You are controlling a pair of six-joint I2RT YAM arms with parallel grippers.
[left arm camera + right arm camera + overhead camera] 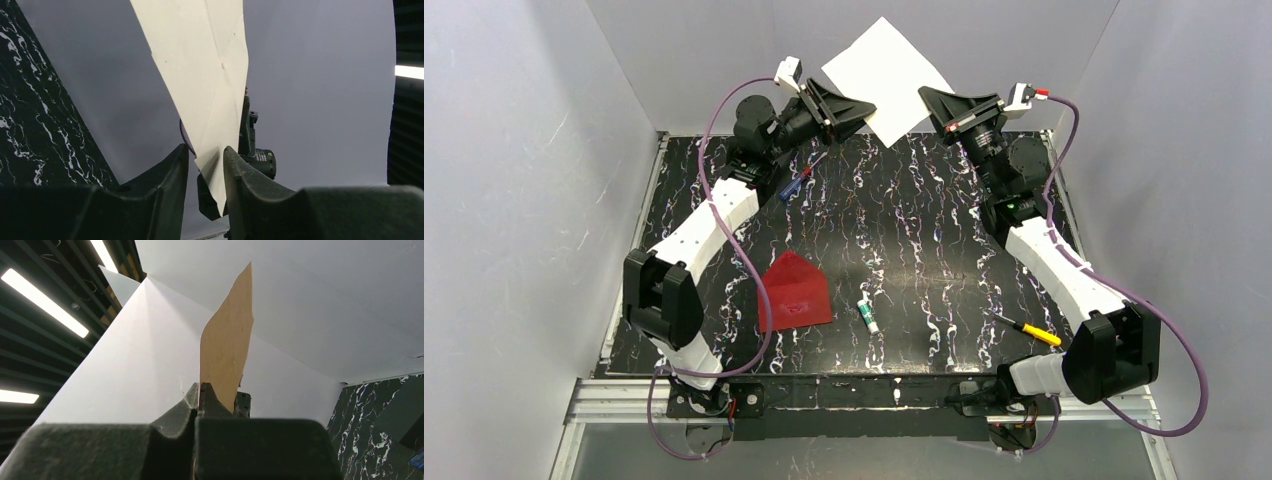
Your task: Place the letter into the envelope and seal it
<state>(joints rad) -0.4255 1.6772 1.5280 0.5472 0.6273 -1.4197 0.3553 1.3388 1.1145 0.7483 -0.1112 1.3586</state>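
The letter (879, 70) is hanging in the air at the upper middle of the top view, above the far edge of the black marbled table (924, 230), with one arm reaching to it from each side. The right gripper (200, 390) is clenching the sheet's lower right corner: in its wrist view the two fingers are pressing together and the paper is rising straight up out of them, slightly curled. The left gripper (205, 150) is straddling the sheet's lower left edge but is not pinching it (its jaws are standing apart, and a gap is showing between the paper and the left-hand finger (172, 170)); the sheet is lying close against the other finger.

The envelope (794, 293) is lying flat on the table at the lower left of centre in the top view, its pointed flap open and aiming toward the far side, well apart from both grippers. A small white-and-green tube (867, 315) is lying just to its right, a yellow-handled screwdriver (1031, 331) is resting at the lower right, and a blue-and-red tool (796, 183) is sitting beneath the left arm.
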